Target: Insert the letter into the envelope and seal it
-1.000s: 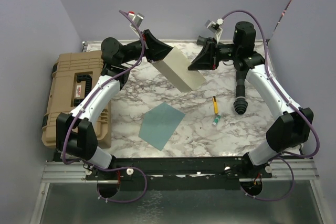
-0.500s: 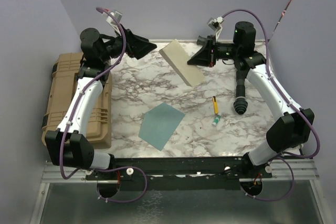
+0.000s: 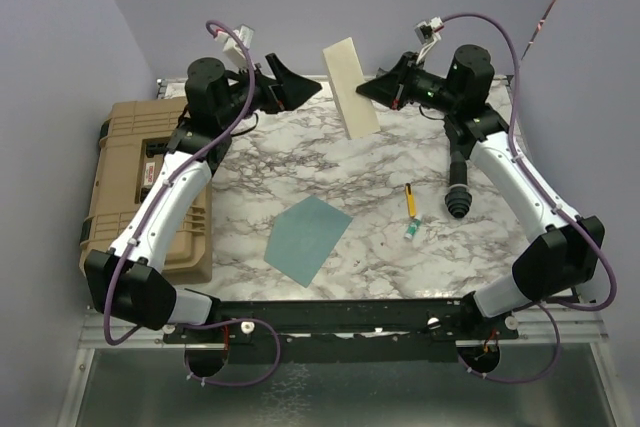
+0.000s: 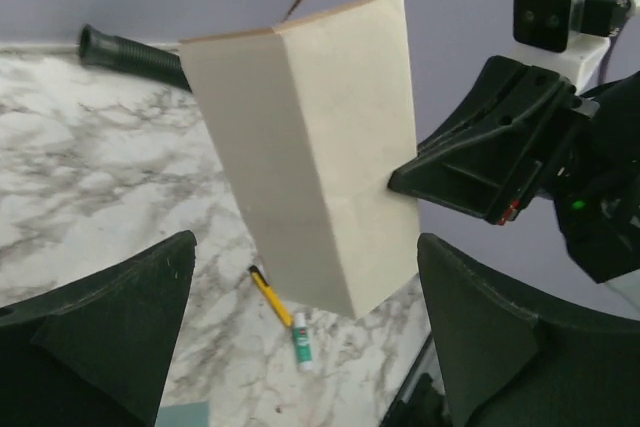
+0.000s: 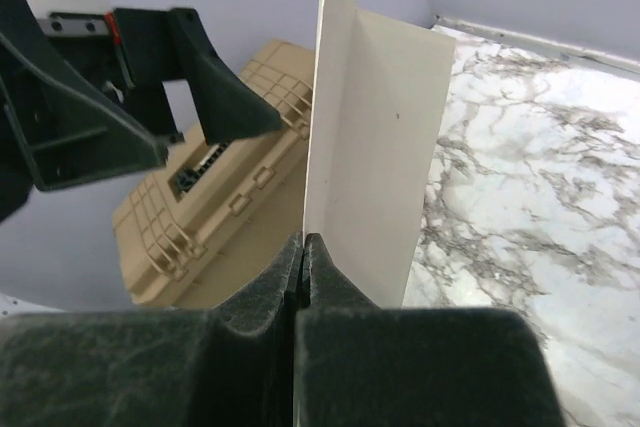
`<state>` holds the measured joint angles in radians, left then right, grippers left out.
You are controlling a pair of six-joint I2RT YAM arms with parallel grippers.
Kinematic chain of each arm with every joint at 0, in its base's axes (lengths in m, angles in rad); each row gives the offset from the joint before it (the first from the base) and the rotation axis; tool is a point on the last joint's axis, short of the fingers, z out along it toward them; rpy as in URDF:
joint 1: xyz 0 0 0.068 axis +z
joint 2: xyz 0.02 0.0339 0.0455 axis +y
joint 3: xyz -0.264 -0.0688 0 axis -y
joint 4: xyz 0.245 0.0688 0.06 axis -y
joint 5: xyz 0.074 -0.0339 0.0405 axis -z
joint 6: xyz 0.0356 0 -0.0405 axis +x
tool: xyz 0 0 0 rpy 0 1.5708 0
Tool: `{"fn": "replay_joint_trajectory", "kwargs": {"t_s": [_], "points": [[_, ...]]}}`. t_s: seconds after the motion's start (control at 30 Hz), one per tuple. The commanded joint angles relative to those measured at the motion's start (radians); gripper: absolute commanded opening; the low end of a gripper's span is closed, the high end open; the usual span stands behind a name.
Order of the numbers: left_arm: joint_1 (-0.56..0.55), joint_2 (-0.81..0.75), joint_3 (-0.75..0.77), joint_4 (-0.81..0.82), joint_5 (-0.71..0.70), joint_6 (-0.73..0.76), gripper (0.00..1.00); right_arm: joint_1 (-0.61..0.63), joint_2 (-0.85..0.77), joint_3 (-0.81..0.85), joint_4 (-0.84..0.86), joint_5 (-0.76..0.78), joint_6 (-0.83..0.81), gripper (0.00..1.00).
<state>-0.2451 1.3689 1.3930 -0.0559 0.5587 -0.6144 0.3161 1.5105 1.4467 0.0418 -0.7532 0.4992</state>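
The letter [image 3: 350, 87], a folded tan sheet, hangs upright in the air over the back of the table. My right gripper [image 3: 366, 93] is shut on its right edge, and the right wrist view shows the jaws pinched on the letter [image 5: 370, 147] at its lower edge [image 5: 303, 239]. My left gripper [image 3: 303, 90] stands wide open just left of the sheet and does not touch it. In the left wrist view the letter [image 4: 320, 167] fills the middle, ahead of my spread fingers [image 4: 110, 317]. The teal envelope [image 3: 308, 238] lies flat on the marble near the front.
A tan hard case [image 3: 140, 187] sits at the table's left edge. A yellow pen [image 3: 409, 199] and a small glue stick [image 3: 411, 231] lie right of the envelope. A black nozzle-like piece [image 3: 458, 192] stands beside the right arm. Purple walls close in the back and sides.
My left gripper let go of the letter, opened wide and drew back to the left. The right gripper closed on the sheet's edge and raised it upright toward the back wall.
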Motion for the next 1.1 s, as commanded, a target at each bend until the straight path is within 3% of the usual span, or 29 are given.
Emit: {"fn": "replay_joint_trajectory", "kwargs": {"t_s": [0.0,0.1,0.23,0.73,0.8,1.07], "points": [[-0.052,-0.007,-0.083,0.291,-0.101,-0.368,0.89,0.023,0.009,-0.006,0.114,0.032,0.147,0.01],[-0.076,0.018,-0.091,0.402,-0.091,-0.473,0.85,0.023,0.023,-0.024,0.188,-0.048,0.231,0.0],[-0.093,0.028,-0.115,0.401,-0.126,-0.482,0.83,0.023,0.017,-0.058,0.34,-0.108,0.342,0.01],[-0.135,0.062,-0.131,0.449,-0.097,-0.518,0.61,0.023,0.073,-0.087,0.584,-0.187,0.553,0.01],[-0.135,0.062,-0.132,0.459,-0.096,-0.542,0.55,0.023,0.082,-0.091,0.6,-0.184,0.565,0.01],[-0.135,0.063,-0.129,0.504,-0.098,-0.609,0.54,0.023,0.109,-0.103,0.571,-0.146,0.608,0.01]]}}
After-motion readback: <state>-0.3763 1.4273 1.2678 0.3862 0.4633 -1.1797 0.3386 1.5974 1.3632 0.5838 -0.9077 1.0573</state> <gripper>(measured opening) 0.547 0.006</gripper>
